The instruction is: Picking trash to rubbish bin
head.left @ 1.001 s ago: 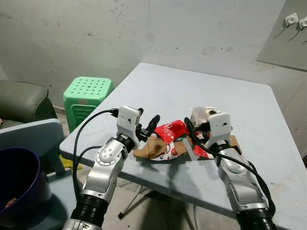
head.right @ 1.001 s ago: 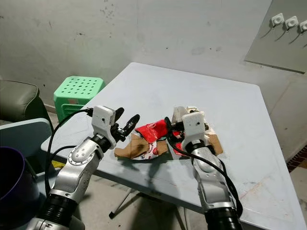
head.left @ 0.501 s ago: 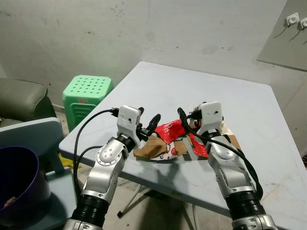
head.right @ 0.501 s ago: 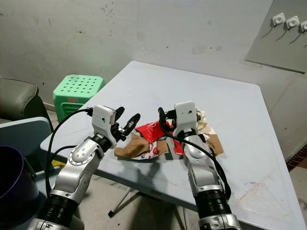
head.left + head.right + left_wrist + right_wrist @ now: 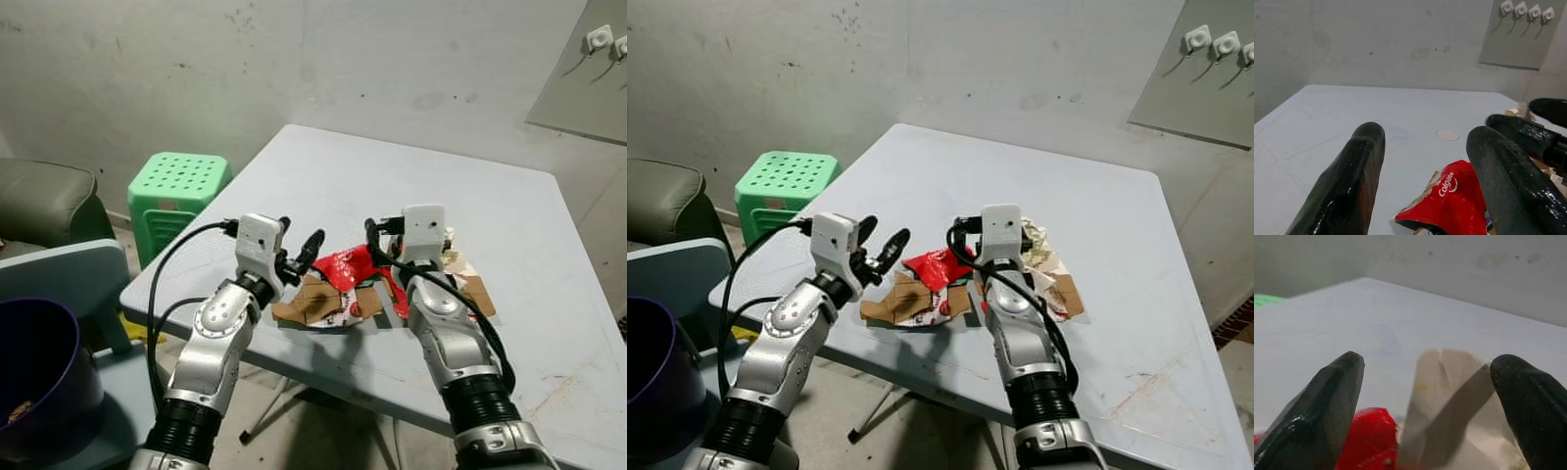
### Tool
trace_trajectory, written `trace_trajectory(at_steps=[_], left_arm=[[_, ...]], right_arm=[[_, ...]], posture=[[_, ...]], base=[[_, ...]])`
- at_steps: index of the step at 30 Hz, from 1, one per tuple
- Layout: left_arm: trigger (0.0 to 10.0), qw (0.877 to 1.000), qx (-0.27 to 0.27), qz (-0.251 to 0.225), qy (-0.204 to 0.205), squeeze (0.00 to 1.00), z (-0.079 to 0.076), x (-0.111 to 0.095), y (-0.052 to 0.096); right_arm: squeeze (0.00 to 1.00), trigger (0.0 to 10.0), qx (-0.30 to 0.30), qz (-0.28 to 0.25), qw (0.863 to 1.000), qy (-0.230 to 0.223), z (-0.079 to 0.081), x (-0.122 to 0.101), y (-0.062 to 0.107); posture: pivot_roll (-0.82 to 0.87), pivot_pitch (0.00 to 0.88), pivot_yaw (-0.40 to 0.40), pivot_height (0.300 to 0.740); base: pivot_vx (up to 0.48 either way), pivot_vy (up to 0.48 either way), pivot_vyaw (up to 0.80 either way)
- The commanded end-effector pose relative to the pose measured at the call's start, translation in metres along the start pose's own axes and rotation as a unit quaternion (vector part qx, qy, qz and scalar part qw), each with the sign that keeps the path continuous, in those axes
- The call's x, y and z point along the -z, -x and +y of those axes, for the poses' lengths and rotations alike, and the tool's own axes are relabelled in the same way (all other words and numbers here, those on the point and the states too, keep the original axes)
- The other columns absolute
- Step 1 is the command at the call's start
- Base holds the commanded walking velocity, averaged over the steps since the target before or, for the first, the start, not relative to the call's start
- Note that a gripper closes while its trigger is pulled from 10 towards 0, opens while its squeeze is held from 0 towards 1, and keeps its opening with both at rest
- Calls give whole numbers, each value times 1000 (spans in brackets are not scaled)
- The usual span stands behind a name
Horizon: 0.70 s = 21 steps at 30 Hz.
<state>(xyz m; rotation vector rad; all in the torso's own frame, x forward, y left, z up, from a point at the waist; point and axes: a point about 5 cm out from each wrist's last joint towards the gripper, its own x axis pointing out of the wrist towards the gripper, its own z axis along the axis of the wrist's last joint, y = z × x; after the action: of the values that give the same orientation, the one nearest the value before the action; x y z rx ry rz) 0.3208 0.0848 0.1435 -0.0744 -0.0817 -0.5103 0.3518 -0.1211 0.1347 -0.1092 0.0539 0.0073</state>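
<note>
Red wrapper (image 5: 345, 267) among cardboard scraps (image 5: 312, 303) on table (image 5: 509, 225), between left gripper (image 5: 297, 257) and right gripper (image 5: 373, 237), both spread, grasping nothing.

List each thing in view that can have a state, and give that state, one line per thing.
Left gripper: open, raised beside the trash, holding nothing.
Right gripper: open, over the trash pile.
Red wrapper: crumpled, lying on the pile.
Cardboard pieces: torn and flattened, on the table near its front edge.
White paper: crumpled, between the right gripper's fingers but not clamped.
Purple bin: open-topped, upright.
Green stool: upright, beside the table.
</note>
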Motion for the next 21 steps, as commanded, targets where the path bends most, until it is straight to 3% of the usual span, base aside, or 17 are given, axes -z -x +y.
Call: trace_trajectory(at_steps=[1, 2, 21], left_arm=[[10000, 1000, -7, -6, 2, 0, 2, -4, 1], [10000, 1000, -9, -6, 3, 0, 2, -4, 1], [10000, 1000, -18, -8, 11, 0, 4, -6, -1]], right_arm=[[0, 745, 24, 4, 999, 28, -6, 1, -1], [0, 0, 20, 9, 999, 29, -7, 3, -1], [0, 0, 40, 12, 999, 27, -14, 9, 8]], posture=[[-5, 0, -81, 740], [-6, 0, -80, 740], [-18, 0, -72, 740]], base=[[0, 0, 0], [0, 0, 0], [0, 0, 0]])
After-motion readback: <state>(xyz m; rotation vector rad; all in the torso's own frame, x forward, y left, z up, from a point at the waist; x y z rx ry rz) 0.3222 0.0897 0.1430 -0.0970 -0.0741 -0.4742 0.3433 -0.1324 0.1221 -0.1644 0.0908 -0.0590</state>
